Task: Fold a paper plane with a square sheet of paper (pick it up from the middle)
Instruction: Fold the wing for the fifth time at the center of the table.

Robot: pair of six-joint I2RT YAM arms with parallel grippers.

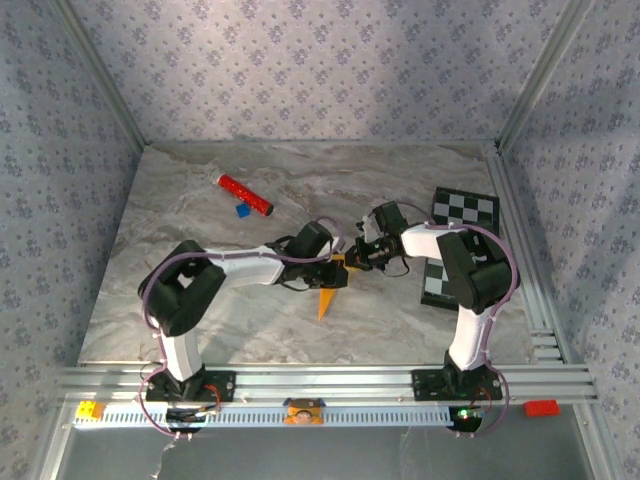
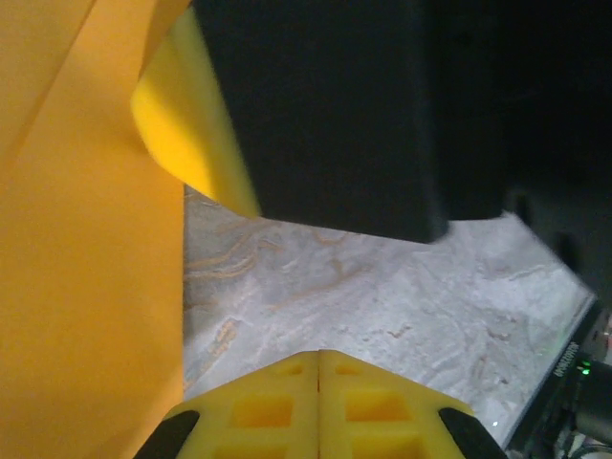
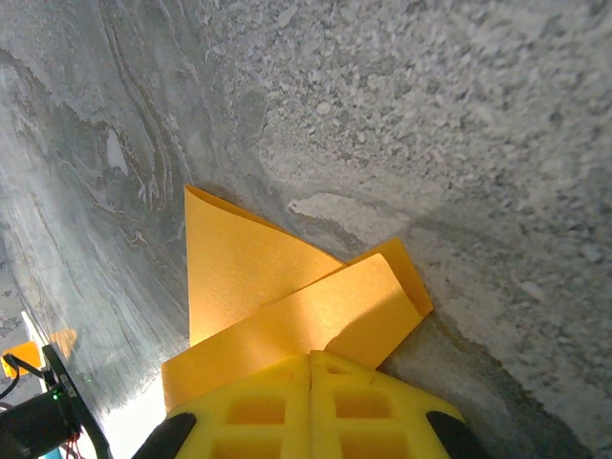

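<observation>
The right gripper (image 3: 311, 359) pinches the folded paper (image 3: 249, 277) at the middle of the bench (image 1: 200, 210), plain in its wrist view. The left gripper (image 2: 318, 356) is closed beside the paper, possibly nipping an edge.

Marble table (image 1: 330, 175) bears red cylinder (image 1: 245, 195), blue block (image 1: 242, 211), checkered board (image 1: 465, 208).

Orange paper (image 1: 326, 298), folded, pointed, mid-table

Soft overhead light; close up, the paper (image 2: 86, 287) blurs and glares.
</observation>
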